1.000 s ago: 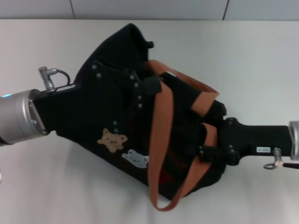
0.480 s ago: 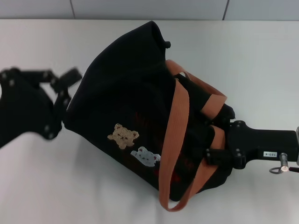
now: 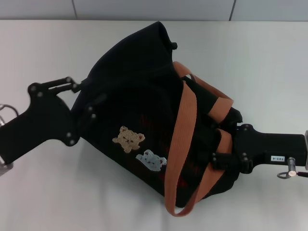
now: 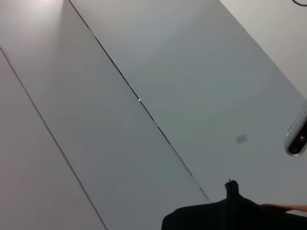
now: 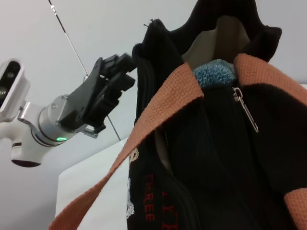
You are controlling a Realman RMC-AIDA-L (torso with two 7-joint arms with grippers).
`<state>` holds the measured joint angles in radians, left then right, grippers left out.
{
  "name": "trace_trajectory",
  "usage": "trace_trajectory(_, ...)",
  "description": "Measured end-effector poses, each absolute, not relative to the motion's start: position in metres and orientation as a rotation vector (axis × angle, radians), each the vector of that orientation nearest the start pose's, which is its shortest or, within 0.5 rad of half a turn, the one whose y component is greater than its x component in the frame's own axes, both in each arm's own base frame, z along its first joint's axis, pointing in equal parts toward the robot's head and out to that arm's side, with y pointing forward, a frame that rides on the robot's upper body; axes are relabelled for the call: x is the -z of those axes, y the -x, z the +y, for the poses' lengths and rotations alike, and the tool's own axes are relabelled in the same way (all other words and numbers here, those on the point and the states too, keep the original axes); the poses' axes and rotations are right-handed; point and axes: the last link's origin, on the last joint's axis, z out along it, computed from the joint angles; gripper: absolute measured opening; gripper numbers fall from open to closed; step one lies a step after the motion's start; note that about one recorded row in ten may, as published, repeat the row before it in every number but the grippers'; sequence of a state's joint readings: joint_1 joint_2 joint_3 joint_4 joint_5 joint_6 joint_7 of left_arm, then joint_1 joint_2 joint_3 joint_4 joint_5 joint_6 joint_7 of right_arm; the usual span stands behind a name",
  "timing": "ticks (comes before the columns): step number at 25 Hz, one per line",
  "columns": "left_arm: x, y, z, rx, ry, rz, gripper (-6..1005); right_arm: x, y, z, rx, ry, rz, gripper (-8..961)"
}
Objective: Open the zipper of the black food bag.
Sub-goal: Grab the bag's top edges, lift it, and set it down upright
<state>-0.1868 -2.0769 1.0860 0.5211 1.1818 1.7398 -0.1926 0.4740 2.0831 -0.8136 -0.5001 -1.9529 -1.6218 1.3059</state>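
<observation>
**A:** As the head view comes up, the black food bag point(image 3: 134, 91) lies tilted on the white worktop point(image 3: 260, 62), right between the two tools. What's the left one doing?

**B:** The left tool point(image 3: 85, 94) is nearly shut, jaws just starting to part, with its tips against the side of the bag nearest to it. The two bear patches point(image 3: 128, 138) sit just past those tips, on the face turned up at us.

**A:** And the other end?

**B:** The right tool point(image 3: 226, 144) is pushed into the bag's opposite end, among the orange-brown handles point(image 3: 185, 120). One strap loops across just ahead of it. The fabric hides its grip, so I cannot tell whether it is released or clenched.

**A:** Left wrist view now.

**B:** Very little of the task here. There are grey wall panels point(image 4: 120, 96), and one dark edge of the bag point(image 4: 225, 215) pokes in close by the tool.

**A:** Right wrist view, and there's the prize!

**B:** There it is. The zipper point(image 5: 245, 111) shows its slim silver pull tab hanging close in front of the right tool. Beyond the tab the bag's mouth gapes, with a blue cloth point(image 5: 213, 74) peeking out. The left tool is farther off on the far side of the bag, just beside its upper edge.
</observation>
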Motion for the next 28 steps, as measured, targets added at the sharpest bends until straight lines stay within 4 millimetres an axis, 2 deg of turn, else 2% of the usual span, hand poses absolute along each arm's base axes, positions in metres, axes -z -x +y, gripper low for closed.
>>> trace_trajectory(5, -0.002, 0.274, 0.247, 0.893, 2.151, 0.468, 275, 0.04, -0.273, 0.282, -0.789, 2.871, 0.725, 650)
trace_trajectory(9, 0.003, 0.267, 0.25, 0.861, 2.18, 0.549, 452, 0.04, -0.274, 0.281, -0.788, 2.867, 0.729, 651)
trace_trajectory(15, 0.004, 0.263, 0.257, 0.809, 2.16, 0.621, 580, 0.04, -0.274, 0.281, -0.787, 2.866, 0.728, 651)
trace_trajectory(20, 0.01, 0.251, 0.269, 0.76, 2.185, 0.694, 384, 0.039, -0.274, 0.282, -0.785, 2.863, 0.726, 650)
trace_trajectory(22, 0.014, 0.239, 0.278, 0.72, 2.198, 0.758, 306, 0.04, -0.275, 0.282, -0.785, 2.862, 0.723, 650)
trace_trajectory(28, 0.017, 0.217, 0.288, 0.675, 2.185, 0.839, 153, 0.041, -0.275, 0.281, -0.785, 2.864, 0.705, 650)
